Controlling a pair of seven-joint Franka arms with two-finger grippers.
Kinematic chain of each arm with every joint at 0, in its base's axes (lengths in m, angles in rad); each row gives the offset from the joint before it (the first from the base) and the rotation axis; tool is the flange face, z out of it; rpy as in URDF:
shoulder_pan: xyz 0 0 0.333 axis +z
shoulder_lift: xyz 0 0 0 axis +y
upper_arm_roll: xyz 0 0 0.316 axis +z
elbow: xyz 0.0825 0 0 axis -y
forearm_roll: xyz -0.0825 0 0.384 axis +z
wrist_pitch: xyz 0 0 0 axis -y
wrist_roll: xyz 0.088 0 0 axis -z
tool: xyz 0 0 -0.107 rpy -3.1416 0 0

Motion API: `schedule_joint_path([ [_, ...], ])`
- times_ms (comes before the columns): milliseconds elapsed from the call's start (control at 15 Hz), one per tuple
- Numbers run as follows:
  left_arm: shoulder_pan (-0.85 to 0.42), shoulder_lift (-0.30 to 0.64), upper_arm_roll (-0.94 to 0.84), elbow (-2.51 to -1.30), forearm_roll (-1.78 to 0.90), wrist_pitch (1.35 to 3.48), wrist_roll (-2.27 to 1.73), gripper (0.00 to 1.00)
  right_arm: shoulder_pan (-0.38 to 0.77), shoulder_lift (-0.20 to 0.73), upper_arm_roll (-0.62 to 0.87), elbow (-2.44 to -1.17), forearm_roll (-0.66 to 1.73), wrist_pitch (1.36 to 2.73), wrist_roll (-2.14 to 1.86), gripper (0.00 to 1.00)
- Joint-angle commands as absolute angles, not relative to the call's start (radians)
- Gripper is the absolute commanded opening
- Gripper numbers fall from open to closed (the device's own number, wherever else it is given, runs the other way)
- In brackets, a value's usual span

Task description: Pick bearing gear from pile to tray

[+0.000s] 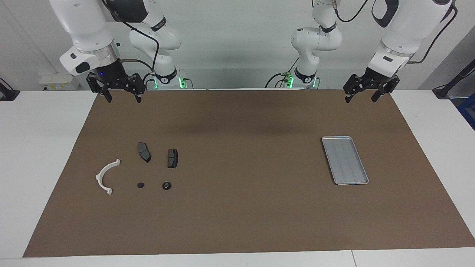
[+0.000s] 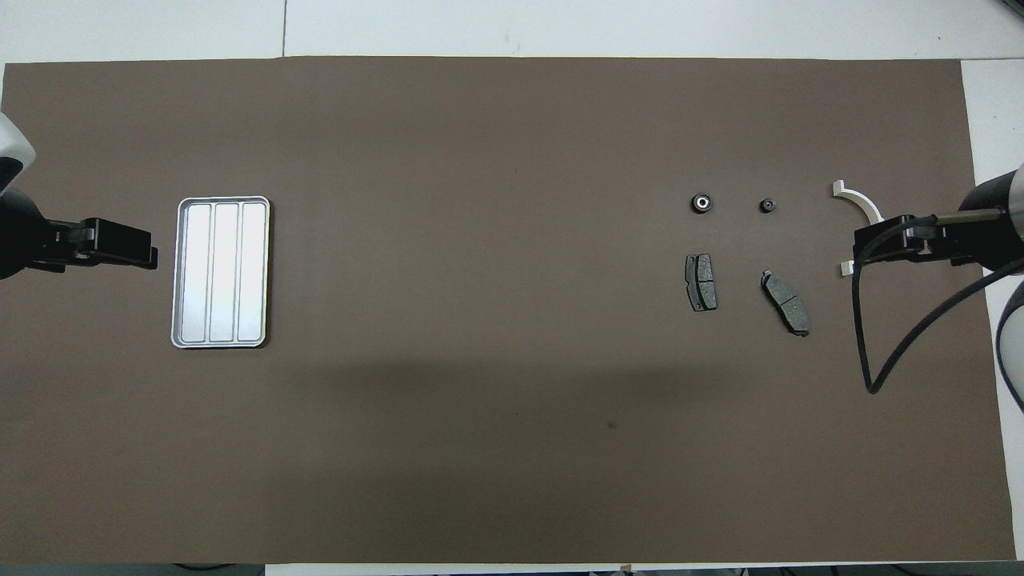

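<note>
We find the task not yet begun. The right gripper (image 1: 121, 92) hangs open and empty over the mat's right end; the left gripper (image 1: 365, 90) likewise waits open and empty. The small black round bearing gear with a pale centre (image 1: 166, 185) lies in the scattered pile, well apart from the empty shallow ribbed silver-grey metal tray (image 1: 326, 142). We judge the next move calls for a descent squarely over that gear.
</note>
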State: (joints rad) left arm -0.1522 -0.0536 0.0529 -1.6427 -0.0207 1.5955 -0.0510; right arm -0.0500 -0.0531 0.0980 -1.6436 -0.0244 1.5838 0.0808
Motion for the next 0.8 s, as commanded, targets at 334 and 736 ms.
schedule_joint_path([
  [334, -0.158, -0.067, 0.057, -1.652, -0.005, 1.585, -0.064, 1.0, -0.06, -0.064, 0.106, -1.649, -0.008, 1.594, 0.057, 1.0],
  [736, -0.158, -0.067, 0.057, -1.652, -0.005, 1.585, -0.064, 1.0, -0.06, -0.1, 0.107, -1.649, -0.006, 1.594, 0.058, 1.0],
])
